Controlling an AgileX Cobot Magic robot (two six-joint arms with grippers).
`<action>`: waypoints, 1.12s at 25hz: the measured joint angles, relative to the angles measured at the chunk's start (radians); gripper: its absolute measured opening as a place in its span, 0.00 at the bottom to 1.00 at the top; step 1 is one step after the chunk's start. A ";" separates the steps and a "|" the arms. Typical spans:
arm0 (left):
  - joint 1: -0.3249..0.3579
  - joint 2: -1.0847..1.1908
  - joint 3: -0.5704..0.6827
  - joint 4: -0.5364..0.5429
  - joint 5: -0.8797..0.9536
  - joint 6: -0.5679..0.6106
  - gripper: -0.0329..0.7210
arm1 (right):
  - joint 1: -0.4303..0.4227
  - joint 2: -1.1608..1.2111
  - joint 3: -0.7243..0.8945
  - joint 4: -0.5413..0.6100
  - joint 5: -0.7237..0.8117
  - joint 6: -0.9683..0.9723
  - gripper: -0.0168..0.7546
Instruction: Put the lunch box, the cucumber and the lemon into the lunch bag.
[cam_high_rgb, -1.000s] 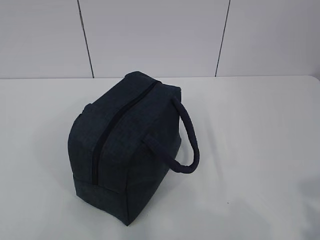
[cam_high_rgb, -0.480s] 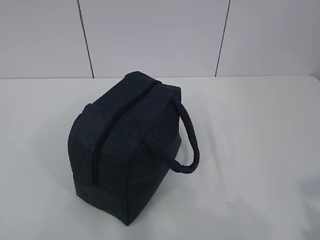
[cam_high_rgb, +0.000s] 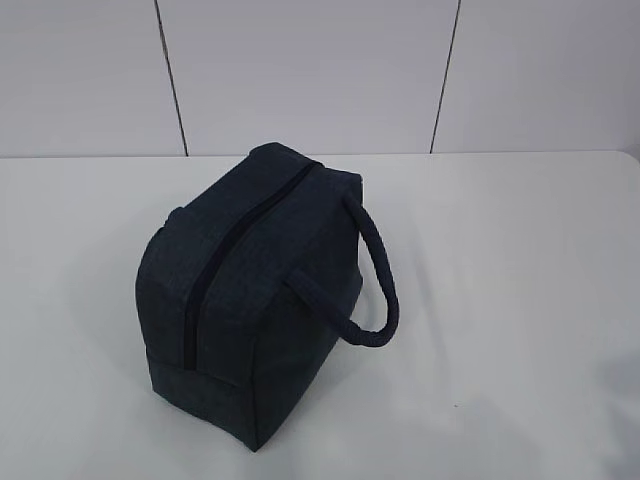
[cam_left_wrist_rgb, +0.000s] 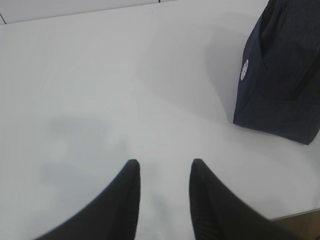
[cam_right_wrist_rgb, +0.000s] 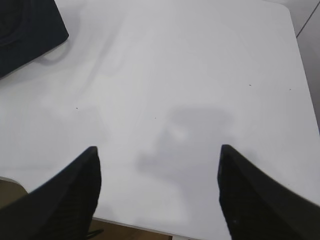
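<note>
Looking at the table (cam_high_rgb: 520, 300), you can see only the lunch bag (cam_high_rgb: 250, 300) on it. The bag stands a little left of the middle, nearer the front edge than the back edge, with one padded handle (cam_high_rgb: 375, 275) drooping to its right side. The dark zipper (cam_high_rgb: 225, 265) runs along the top and looks closed all the way.

Your left gripper (cam_left_wrist_rgb: 162, 172) hangs over bare table near the front edge, its jaws a little apart and nothing between them. The bag's end wall (cam_left_wrist_rgb: 280, 75) sits off to its right, well apart. Your right gripper (cam_right_wrist_rgb: 157, 160) hangs over bare table too, jaws spread wide and holding nothing, with a corner of the bag (cam_right_wrist_rgb: 27, 27) far off at the top left.

You cannot see the lunch box, the cucumber or the lemon anywhere. They may be shut inside the bag already, but the pictures cannot tell you that. If so, the job looks done. If not, you would need to open the zipper first.
</note>
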 joint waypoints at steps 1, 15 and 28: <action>0.000 0.000 0.000 0.000 0.000 0.000 0.36 | 0.000 0.000 0.000 0.000 0.000 0.000 0.74; 0.000 0.000 0.000 0.000 0.000 0.000 0.36 | 0.000 0.000 0.000 0.000 0.000 0.000 0.74; 0.000 0.000 0.000 0.000 0.000 0.000 0.36 | 0.000 0.000 0.000 0.000 0.000 0.000 0.74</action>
